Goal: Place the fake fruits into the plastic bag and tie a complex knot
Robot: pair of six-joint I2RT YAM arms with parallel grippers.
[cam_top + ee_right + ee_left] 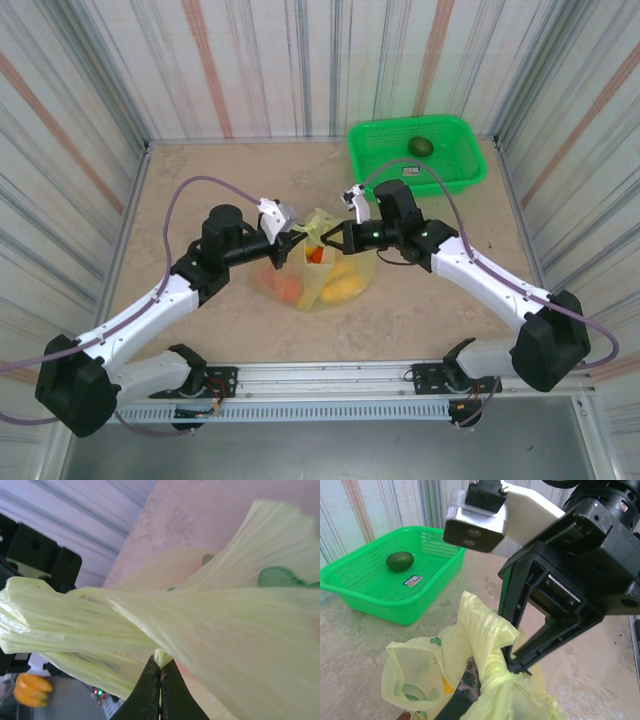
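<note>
Top external view: the 2 arms reach in from the near corners of the table (200, 180) and bend inward at the elbows, so their wrists face each other over the middle. The left gripper (296, 240) points right and the right gripper (328, 238) points left. Their tips nearly meet at the raised top of the plastic bag (310, 278), which sits on the table between them. Through its thin film show the fake fruits (340, 284), yellow on the right and orange-red on the left.

Both grippers are fully closed. In the right wrist view, the right gripper (160, 690) has its 2 fingers pressed together on a fold of pale yellow film, just under a stretch of the bag (210, 625) that is loosely gathered in broad folds. In the left wrist view, the right gripper (514, 664) comes down steeply from the upper right and pinches the bunched neck. A dark finger (466, 687) of the left one rises from the bottom edge, wrapped in the same gathered film.

At the far right of the table stands a green mesh basket (455, 172), well apart from the bag, with 1 dark green fruit (421, 146) and a small sticker (412, 580) on its floor.
</note>
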